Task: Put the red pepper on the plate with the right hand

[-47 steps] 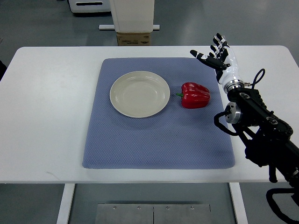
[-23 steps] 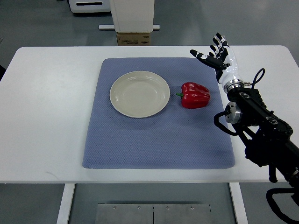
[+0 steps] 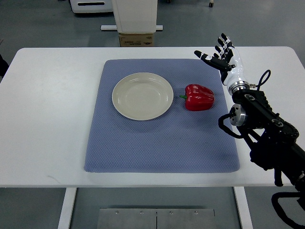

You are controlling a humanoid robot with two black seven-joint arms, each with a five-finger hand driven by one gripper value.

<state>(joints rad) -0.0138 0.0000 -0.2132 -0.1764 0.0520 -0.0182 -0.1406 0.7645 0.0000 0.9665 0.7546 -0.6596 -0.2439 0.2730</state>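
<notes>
A red bell pepper [image 3: 199, 97] with a green stem lies on its side on the blue mat [image 3: 162, 138]. Just left of it sits an empty cream plate [image 3: 142, 96]. My right hand [image 3: 220, 54] hovers above the mat's far right corner, up and to the right of the pepper, with its fingers spread and nothing in them. Its black arm [image 3: 267, 129] comes in from the lower right. The left arm does not show.
The mat covers the middle of a white table [image 3: 47, 105]. Beyond the table's far edge stand a white pedestal [image 3: 135, 15] and a cardboard box [image 3: 136, 39] on the grey floor.
</notes>
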